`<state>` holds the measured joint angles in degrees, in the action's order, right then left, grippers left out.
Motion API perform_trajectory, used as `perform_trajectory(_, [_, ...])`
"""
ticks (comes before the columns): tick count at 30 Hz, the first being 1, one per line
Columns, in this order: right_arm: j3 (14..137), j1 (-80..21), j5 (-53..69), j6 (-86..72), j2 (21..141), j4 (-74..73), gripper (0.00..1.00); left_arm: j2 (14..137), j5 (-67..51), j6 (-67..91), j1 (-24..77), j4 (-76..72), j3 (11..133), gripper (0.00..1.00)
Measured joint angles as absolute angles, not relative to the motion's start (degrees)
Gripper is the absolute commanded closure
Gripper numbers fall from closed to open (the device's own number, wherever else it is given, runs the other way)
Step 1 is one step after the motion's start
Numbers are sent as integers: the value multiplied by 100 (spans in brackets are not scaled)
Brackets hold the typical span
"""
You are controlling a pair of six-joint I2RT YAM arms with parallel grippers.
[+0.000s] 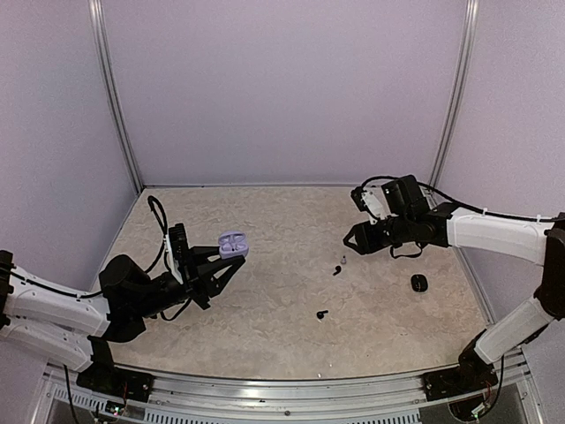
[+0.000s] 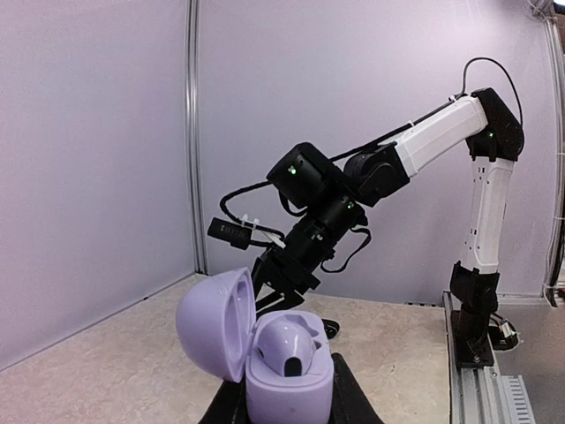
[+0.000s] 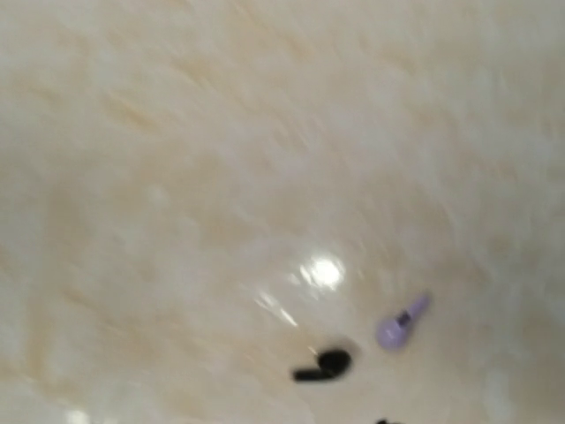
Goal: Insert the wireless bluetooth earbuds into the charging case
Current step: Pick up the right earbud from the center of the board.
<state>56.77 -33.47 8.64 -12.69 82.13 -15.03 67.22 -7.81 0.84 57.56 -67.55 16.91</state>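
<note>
the left end effector (image 1: 232,259) is closed on the lilac charging case (image 1: 232,245), pinching its lower half and holding it up in the air over the left part of the table (image 1: 265,300). the left wrist view shows the case's lid (image 2: 212,322) swung open to the left, and a seated earbud (image 2: 291,346) of the same lilac colour seems to sit in the left well of the base.

the right end effector (image 1: 350,238) hangs above the table right of the middle, pointing left and down; its jaws are partly open, and nothing shows between them. just below it a loose lilac earbud (image 3: 402,322) and a black earbud (image 3: 322,364) lie close together on the table, apart from each other. a second black earbud (image 1: 321,314) lies nearer the near edge. a black case (image 1: 418,283) sits towards the right edge. the right wrist view is blurred.
</note>
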Motion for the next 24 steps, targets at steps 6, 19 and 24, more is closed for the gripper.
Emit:
perform_trajectory(6, [5610,-3245,711,-1240,9039,-1382,59,6709,-762,86,5756,-6753,1691,100])
perform_trajectory(19, [5861,-3179,303,-1208,10302,-886,62,6667,-718,84,5756,-6746,1664,100])
perform_trajectory(24, [6051,-3177,213,-1203,10626,-694,62,6591,-703,82,5756,-6744,1636,100])
